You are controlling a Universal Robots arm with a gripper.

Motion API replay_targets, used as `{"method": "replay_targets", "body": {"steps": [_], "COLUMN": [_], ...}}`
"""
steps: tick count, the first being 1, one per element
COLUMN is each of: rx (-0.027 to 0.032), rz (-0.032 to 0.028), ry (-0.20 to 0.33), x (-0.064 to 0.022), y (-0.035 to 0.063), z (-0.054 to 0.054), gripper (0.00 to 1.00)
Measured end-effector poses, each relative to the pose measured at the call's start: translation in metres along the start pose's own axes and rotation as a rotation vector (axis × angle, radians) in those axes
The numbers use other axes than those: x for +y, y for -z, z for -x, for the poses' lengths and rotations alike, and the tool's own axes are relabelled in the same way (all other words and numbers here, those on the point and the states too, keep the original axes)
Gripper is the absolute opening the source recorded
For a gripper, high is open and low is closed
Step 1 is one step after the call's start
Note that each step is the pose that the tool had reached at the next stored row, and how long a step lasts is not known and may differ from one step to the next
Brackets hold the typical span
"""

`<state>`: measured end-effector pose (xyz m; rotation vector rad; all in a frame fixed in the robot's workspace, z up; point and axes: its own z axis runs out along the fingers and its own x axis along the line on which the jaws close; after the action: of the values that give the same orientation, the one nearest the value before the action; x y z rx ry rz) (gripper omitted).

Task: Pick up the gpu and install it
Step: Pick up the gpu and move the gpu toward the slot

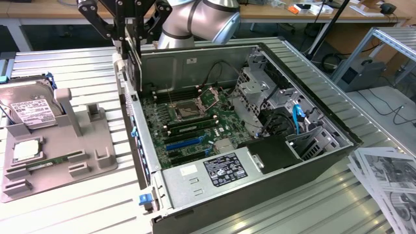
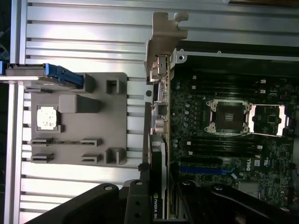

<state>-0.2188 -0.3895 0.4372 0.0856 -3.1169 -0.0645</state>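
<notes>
gpu (image 1: 134, 68) hangs upright in the upper left of the exterior view, over the wall of the open computer case (image 1: 312, 112) on that view's left. The tool (image 1: 128, 30) is clamped on its upper end, jaws pressed to both faces. In the wrist view its silver bracket (image 2: 163, 42) sits just beside the motherboard (image 2: 224, 140) edge. Doing this step well probably means holding the card plumb, lining its contact edge up along the blue slot (image 2: 205, 169) with the bracket at the case wall, and staying clear of the cables (image 1: 217, 73).
</notes>
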Motion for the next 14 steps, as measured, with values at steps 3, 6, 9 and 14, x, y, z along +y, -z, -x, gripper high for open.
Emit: {"method": "replay_targets", "body": {"steps": [3,6,9,14], "rx": [0.0015,0.0027,0.0040,0.0056], "rz": [0.0001,0.0002,0.0002,0.0003], "ry": [0.000,0.000,0.000,0.000], "x": [-0.0003,-0.0006,-0.0010,-0.0016], "y": [0.0001,0.0003,0.0005,0.0008], "z": [0.006,0.012,0.019,0.030], "gripper": [0.27,0.27,0.27,0.27]}}
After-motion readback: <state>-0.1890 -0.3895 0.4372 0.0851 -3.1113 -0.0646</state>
